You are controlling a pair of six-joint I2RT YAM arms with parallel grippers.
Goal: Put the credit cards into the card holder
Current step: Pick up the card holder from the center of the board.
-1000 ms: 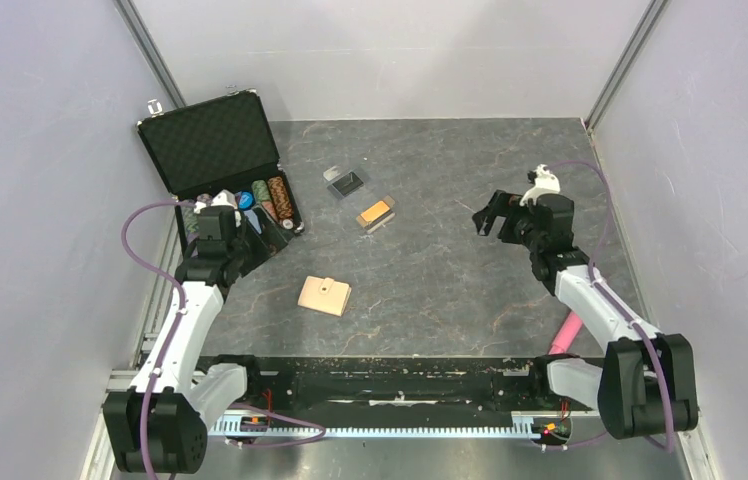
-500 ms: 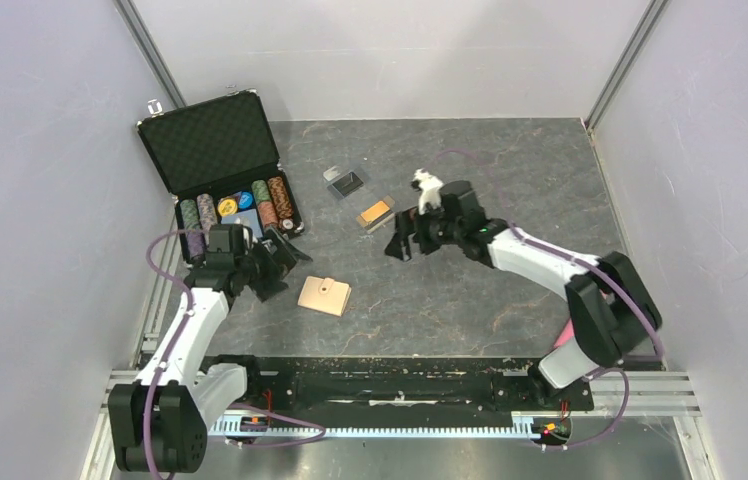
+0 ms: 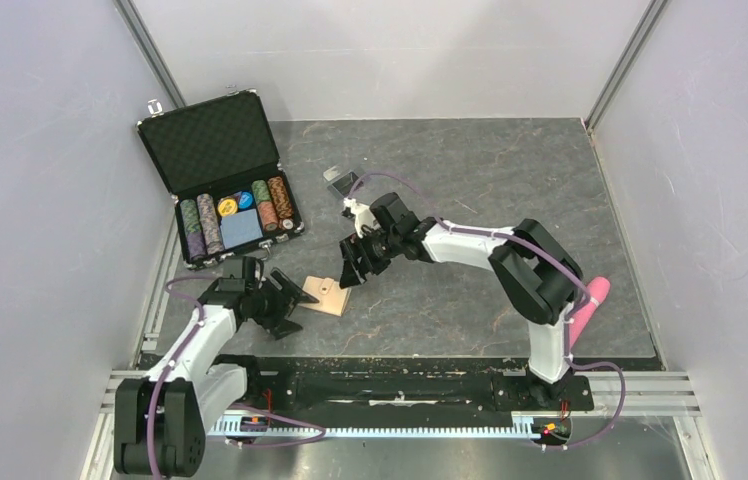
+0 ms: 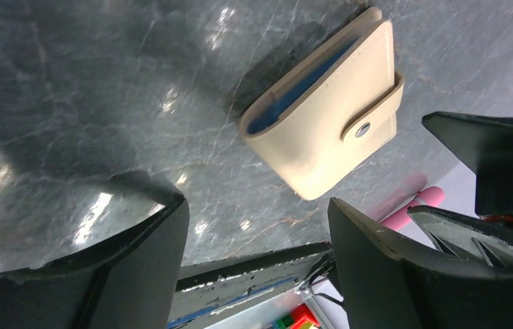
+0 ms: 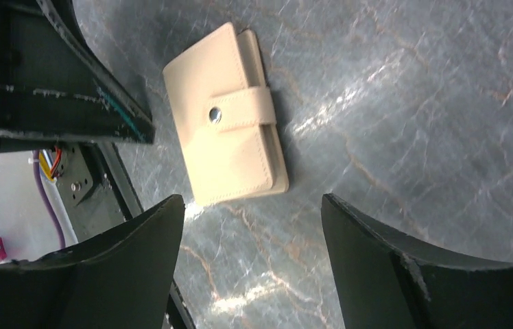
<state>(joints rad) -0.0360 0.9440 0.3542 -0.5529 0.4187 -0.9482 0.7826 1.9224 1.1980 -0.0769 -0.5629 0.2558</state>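
Tan leather-like folding card holder [image 3: 325,296] is seen lying flat on the grey marbled table [image 3: 470,290], folded shut with its snap tab fastened, between the two grippers. The left gripper [image 3: 293,305] is held wide open with nothing gripped; the card holder is just ahead of its fingertips. The right gripper [image 3: 354,268] is also spread open and empty, with the card holder just beyond its tips. A small open plastic case [image 3: 340,177] is partly seen well behind the right gripper.
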